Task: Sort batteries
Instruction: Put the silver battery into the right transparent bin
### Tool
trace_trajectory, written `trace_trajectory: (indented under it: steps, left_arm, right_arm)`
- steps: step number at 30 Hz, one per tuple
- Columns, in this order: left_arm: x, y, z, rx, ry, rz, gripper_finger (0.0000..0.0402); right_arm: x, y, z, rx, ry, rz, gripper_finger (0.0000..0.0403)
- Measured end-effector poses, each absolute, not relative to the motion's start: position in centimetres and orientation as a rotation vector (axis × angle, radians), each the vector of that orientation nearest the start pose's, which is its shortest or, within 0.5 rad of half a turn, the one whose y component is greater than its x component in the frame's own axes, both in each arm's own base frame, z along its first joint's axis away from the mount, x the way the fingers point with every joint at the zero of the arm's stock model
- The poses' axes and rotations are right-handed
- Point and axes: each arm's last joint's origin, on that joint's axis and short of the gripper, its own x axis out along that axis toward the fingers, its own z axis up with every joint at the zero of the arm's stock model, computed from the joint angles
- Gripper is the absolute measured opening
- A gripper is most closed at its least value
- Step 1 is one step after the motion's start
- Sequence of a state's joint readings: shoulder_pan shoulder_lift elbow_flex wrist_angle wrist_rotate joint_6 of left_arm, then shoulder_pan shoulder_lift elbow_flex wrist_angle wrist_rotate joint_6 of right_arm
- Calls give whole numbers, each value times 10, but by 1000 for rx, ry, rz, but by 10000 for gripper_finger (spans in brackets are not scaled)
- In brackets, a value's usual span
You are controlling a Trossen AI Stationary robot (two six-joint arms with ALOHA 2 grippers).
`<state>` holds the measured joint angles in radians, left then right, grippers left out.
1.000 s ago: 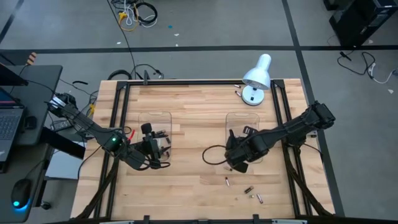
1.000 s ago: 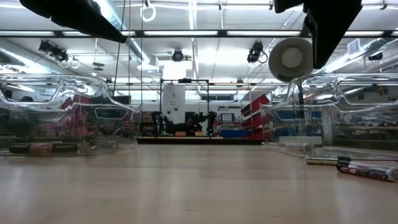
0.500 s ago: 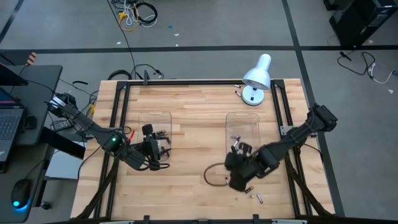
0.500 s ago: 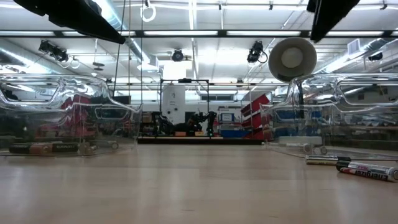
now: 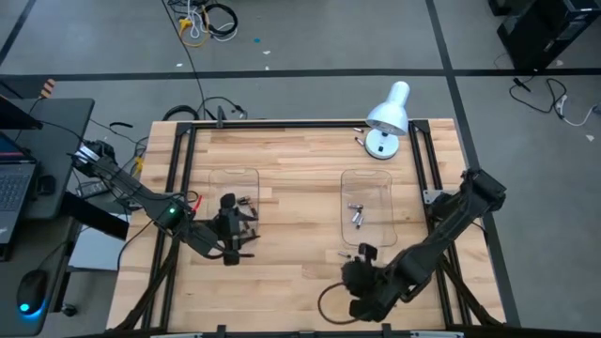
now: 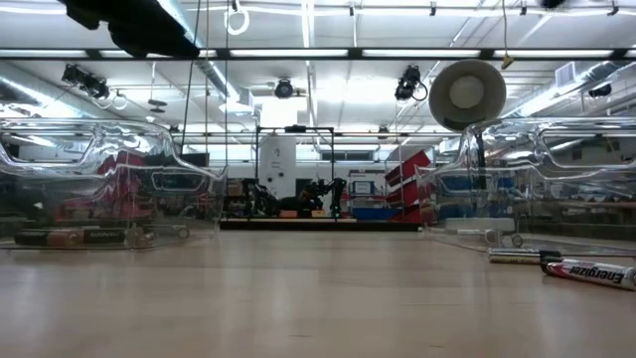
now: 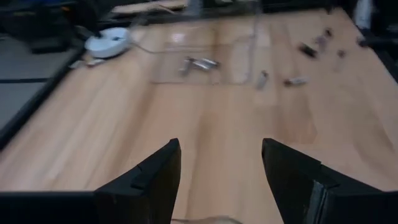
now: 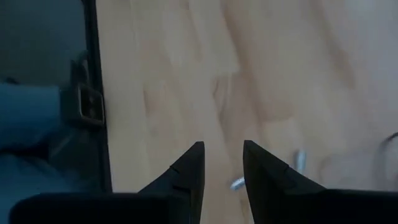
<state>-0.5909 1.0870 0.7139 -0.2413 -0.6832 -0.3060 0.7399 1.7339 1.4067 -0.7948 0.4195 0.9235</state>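
Observation:
Dark batteries (image 5: 246,200) lie in the clear left tray (image 5: 233,188); the low view shows them (image 6: 79,237) on its floor. Silver batteries (image 5: 357,214) lie in the clear right tray (image 5: 366,192). Loose batteries (image 7: 297,81) lie on the wood near the table's front right; the low view shows two (image 6: 586,270) of them. My left gripper (image 5: 246,230) hovers open at the left tray's near end, pointing toward the table's right, with nothing between its fingers (image 7: 149,180). My right gripper (image 5: 360,293) hangs near the front edge, open by a narrow gap (image 8: 222,168), above two small batteries (image 8: 300,160).
A white desk lamp (image 5: 387,117) stands at the far right corner with small bits (image 5: 360,141) beside it. Black frame rails (image 5: 178,188) run along the table's sides. A dark rail (image 8: 93,93) and the floor beyond show close to my right gripper.
My right gripper has swung from over the right tray's near end toward the table's near edge and tipped further down, and the silver batteries in that tray now show. My left gripper has stayed in place and turned a little at the wrist.

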Motion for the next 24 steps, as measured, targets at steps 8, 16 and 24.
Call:
trace_trajectory:
  steps: [8, 16, 24]
  left_arm:
    - [194, -110, 251, 31, 486, 116, 223]
    - [194, -110, 252, 8, 484, 120, 223]
    - [194, -109, 252, 12, 479, 135, 223]
  right_arm:
    - [287, 244, 212, 235, 1121, -265, 95]
    - [298, 255, 209, 258, 1311, -501, 95]
    - [320, 265, 206, 388, 1369, -601, 95]
